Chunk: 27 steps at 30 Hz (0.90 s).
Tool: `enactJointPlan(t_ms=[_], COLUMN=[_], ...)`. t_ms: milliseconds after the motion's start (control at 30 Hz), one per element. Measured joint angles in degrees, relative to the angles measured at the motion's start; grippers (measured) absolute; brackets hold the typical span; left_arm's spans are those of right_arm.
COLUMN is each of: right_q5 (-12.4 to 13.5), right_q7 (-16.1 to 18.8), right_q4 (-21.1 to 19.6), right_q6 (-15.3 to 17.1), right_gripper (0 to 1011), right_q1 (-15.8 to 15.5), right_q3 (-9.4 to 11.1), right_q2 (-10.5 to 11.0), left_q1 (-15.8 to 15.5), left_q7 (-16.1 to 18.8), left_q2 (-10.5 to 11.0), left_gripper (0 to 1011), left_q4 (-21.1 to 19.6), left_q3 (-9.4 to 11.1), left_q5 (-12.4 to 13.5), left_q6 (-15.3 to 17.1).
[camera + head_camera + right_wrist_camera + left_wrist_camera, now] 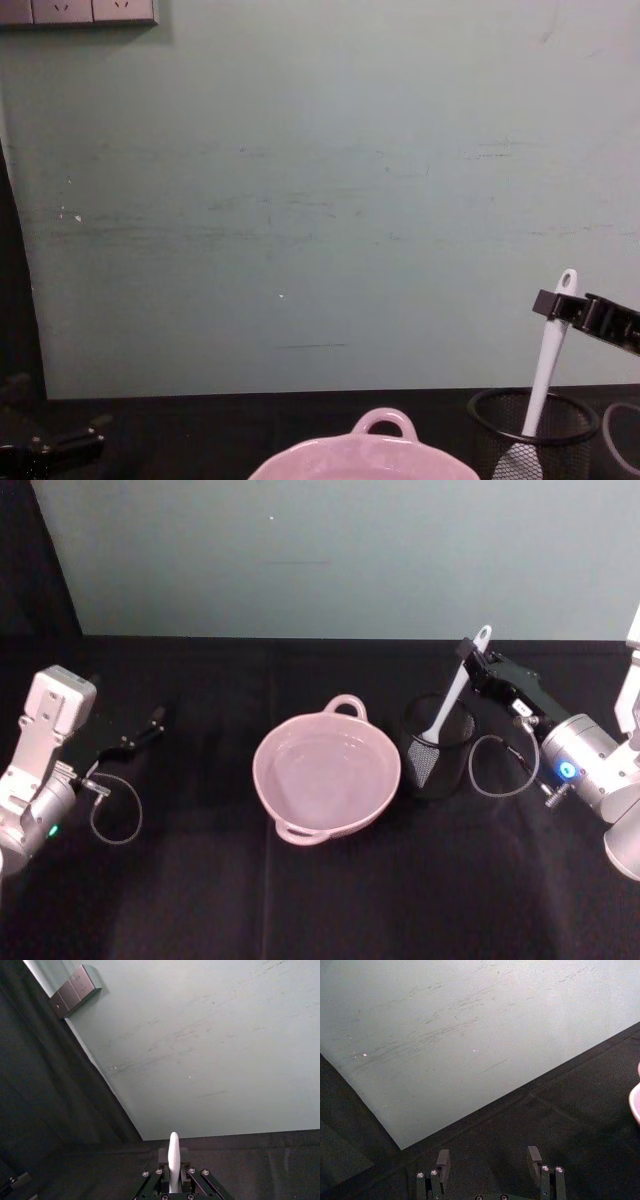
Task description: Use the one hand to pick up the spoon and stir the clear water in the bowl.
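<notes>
At the far left of the black tabletop point(320, 900), the left gripper point(155, 723) hangs idle, low over the cloth and well apart from everything else; in the left wrist view its fingers point(443, 1162) stand spread with bare cloth between them and nothing held. At the middle sits the pale pink bowl point(327, 772), its wavy rim ringing clear water, with one small loop handle on the far side and another on the near side. In the chest view the bowl's far rim and loop handle rise at the bottom edge. Just to the right of the bowl, almost touching it, stands the black wire-mesh cup point(437, 750). The white spoon point(455, 695) leans in this cup, its flat head down inside the mesh and its slim handle slanting up and to the right, the holed tip topmost. The right gripper point(472, 662) reaches in from the right edge and is clamped on the upper part of the handle, just below the hole. The chest view shows the black jaws pinching the handle above the cup's rim, while the spoon's head is still within the cup.
</notes>
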Motion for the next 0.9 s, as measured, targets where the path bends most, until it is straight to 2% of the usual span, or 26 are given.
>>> enactJointPlan(t_ms=[300,400,633,700,733,900], right_q5=[0.7,0.8,0.8,1.0,1.1,1.6], right_q7=[-0.3,-0.4,-0.9,-1.1,-1.2,-1.6], right_q4=[0.3,0.3,-0.9,-1.6,-2.1,-2.6], right_q6=[-0.7,-0.8,-1.0,-1.0,-0.9,-0.9], right_gripper=[121,153,366,425,486,628], right_q1=[-0.3,-0.3,-1.1,-1.9,-2.6,-4.2], right_q3=[-0.4,-0.5,-0.5,-0.3,-0.1,0.5], right_q2=[0.3,0.4,1.1,1.5,1.8,2.5], left_q1=[0.0,0.0,0.0,0.0,0.0,0.0], left_q7=[0.0,0.0,0.0,0.0,0.0,0.0], left_q2=[0.0,0.0,0.0,0.0,0.0,0.0], left_gripper=[1011,1011,1011,1011,1011,1011], left_q4=[0.0,0.0,0.0,0.0,0.0,0.0], left_q3=[0.0,0.0,0.0,0.0,0.0,0.0], left_q5=[0.0,0.0,0.0,0.0,0.0,0.0], left_q6=[0.0,0.0,0.0,0.0,0.0,0.0])
